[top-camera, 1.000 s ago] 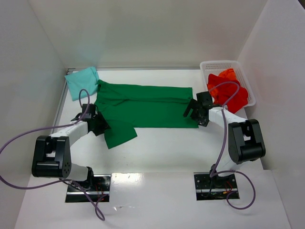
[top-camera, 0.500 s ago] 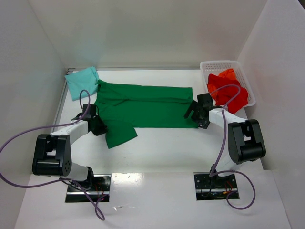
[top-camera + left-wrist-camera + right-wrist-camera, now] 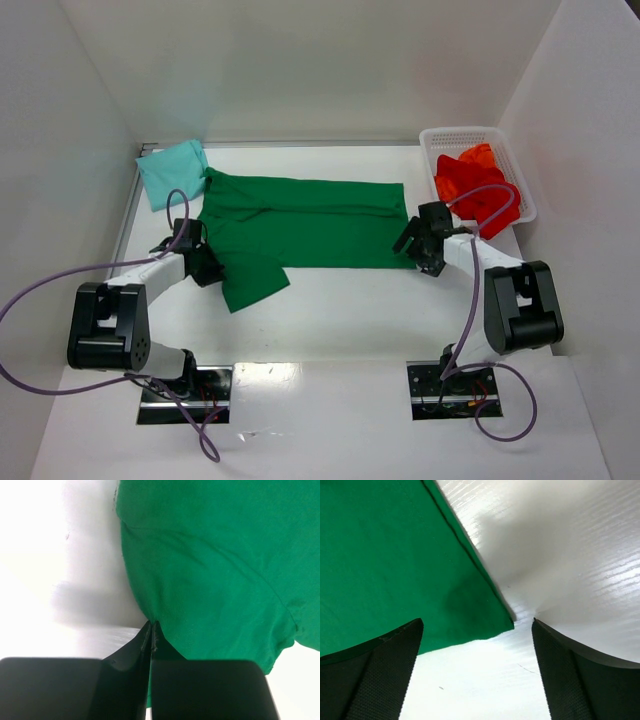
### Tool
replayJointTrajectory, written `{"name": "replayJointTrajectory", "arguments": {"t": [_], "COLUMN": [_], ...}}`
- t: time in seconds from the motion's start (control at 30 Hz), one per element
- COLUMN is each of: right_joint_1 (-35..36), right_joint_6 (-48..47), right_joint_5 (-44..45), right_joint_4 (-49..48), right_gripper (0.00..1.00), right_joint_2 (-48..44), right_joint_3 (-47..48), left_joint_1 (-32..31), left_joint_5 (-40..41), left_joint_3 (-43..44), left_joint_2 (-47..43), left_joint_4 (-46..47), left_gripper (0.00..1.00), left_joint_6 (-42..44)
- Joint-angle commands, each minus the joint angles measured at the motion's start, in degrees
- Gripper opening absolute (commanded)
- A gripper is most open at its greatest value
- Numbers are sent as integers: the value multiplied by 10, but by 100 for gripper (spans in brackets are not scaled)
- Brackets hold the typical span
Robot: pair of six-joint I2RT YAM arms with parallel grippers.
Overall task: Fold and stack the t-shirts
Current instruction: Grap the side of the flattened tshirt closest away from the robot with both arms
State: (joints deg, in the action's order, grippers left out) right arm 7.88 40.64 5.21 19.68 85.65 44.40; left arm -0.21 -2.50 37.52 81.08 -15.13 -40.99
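Observation:
A dark green t-shirt [image 3: 300, 225] lies spread across the table, one sleeve flopped toward the near left. My left gripper [image 3: 211, 268] is shut on its left edge, and the left wrist view shows green cloth [image 3: 210, 570] pinched at the closed tips [image 3: 151, 632]. My right gripper [image 3: 418, 250] stands open low over the shirt's near right corner [image 3: 490, 620], one finger on either side of it, gripping nothing. A pale teal t-shirt [image 3: 172, 172] lies folded at the back left. Red t-shirts [image 3: 478, 190] are heaped in the basket.
The white mesh basket [image 3: 455, 133] stands at the back right against the right wall. White walls close in the table on the left, back and right. Purple cables loop from both arms over the near table.
My left gripper has closed on the green shirt's left edge. My right gripper has shifted slightly right and nearer, over the shirt's near right corner, still open.

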Motion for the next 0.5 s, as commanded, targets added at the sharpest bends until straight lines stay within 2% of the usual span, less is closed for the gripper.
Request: {"name": "replayJointTrajectory", "arguments": {"t": [0.0,0.1,0.2,0.3,0.47], "right_joint_1": [-8,-8,-8,-8,-8], "right_joint_6": [8,14,15,15,15], "right_joint_5": [22,8,2,8,25], "right_joint_4": [13,-7,-16,-20,-26], "right_gripper": [82,69,60,56,40], "right_joint_2": [-30,-24,-13,-7,-7], "right_joint_3": [-15,-27,-33,-33,-33], "left_joint_1": [-3,-3,-3,-3,-3], "left_joint_5": [0,0,11,12,12], "left_joint_3": [8,13,19,19,29], "left_joint_2": [-22,-34,-39,-44,-51], "left_joint_4": [-17,-23,-29,-29,-34], "left_gripper": [0,0,0,0,0], "left_joint_6": [-8,-8,-8,-8,-8]}}
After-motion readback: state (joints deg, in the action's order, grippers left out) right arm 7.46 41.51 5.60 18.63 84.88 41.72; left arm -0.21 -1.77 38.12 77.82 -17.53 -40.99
